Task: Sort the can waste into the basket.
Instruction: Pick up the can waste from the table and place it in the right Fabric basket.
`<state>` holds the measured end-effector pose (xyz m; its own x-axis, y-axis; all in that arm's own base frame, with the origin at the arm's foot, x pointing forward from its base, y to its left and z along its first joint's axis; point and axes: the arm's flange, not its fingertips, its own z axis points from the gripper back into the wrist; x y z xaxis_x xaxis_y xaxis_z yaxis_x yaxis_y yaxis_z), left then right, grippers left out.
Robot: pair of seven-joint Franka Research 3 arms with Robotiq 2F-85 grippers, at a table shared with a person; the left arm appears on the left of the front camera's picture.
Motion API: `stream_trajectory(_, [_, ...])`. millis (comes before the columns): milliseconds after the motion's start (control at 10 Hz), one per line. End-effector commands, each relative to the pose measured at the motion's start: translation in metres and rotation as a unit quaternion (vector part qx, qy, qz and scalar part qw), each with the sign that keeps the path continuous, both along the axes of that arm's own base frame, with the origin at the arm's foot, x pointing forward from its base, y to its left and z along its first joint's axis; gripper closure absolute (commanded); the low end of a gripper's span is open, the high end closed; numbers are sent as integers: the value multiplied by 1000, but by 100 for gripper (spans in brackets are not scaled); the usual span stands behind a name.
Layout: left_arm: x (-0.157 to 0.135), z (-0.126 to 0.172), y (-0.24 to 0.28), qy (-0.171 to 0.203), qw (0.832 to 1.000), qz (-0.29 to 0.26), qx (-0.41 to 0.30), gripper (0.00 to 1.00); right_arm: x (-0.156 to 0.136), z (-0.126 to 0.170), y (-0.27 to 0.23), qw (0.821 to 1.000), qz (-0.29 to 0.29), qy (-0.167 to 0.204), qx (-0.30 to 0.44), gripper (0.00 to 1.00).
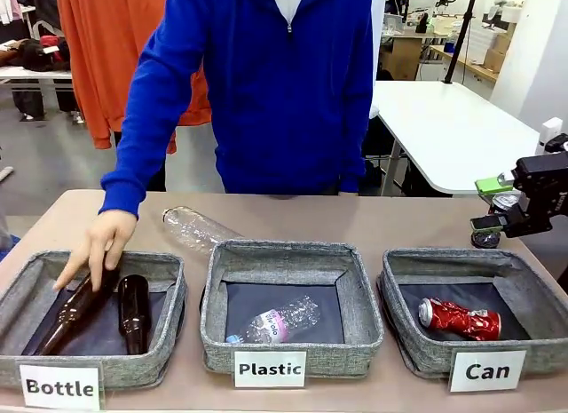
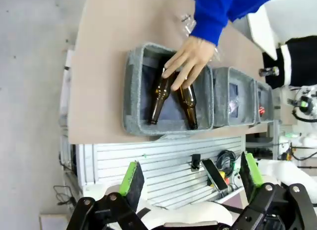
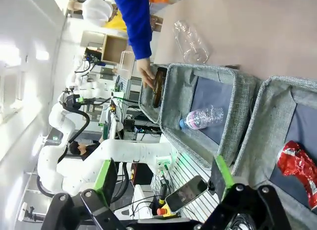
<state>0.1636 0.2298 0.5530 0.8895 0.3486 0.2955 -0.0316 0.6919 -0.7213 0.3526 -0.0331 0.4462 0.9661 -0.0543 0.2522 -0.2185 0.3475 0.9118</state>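
In the basket [image 1: 444, 257], label [image 1: 486, 371] legible from front, lies the red can [image 1: 459, 318].

Right gripper [image 1: 490, 203] hovers at the far right, jaws spread wide; left gripper [image 2: 190, 173] likewise gapes wide

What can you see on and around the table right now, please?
Bins: three, grey fabric, side by side: Bottle bin, Plastic bin, Can basket.
Glass bottles: two, brown, in the Bottle bin.
Plastic bottles: two, clear; one in the Plastic bin, one on the table behind it.
Red can: one, crushed, in the Can basket.
Dark can: one, silver-topped, on the table behind the Can basket.
Table: one, tan.
Person's hand: one, on a glass bottle.
Left gripper: one, black with green pads, open, back from the table.
Right gripper: one, same colours, open, near the dark can.
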Motion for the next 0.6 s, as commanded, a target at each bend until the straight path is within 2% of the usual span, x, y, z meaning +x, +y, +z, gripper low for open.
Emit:
stream_trajectory(0, [15, -13, -18, 5, 1000, -15, 4, 0, -3, 0, 1, 1000, 3, -1, -5, 0])
stream_trajectory(200, [31, -15, -23, 17, 999, -38, 7, 0, -3, 0, 1, 1000, 3, -1, -5, 0])
stream_trajectory(500, [76, -17, -38, 33, 995, -90, 11, 0, -3, 0, 1, 1000, 3, -1, -5, 0])
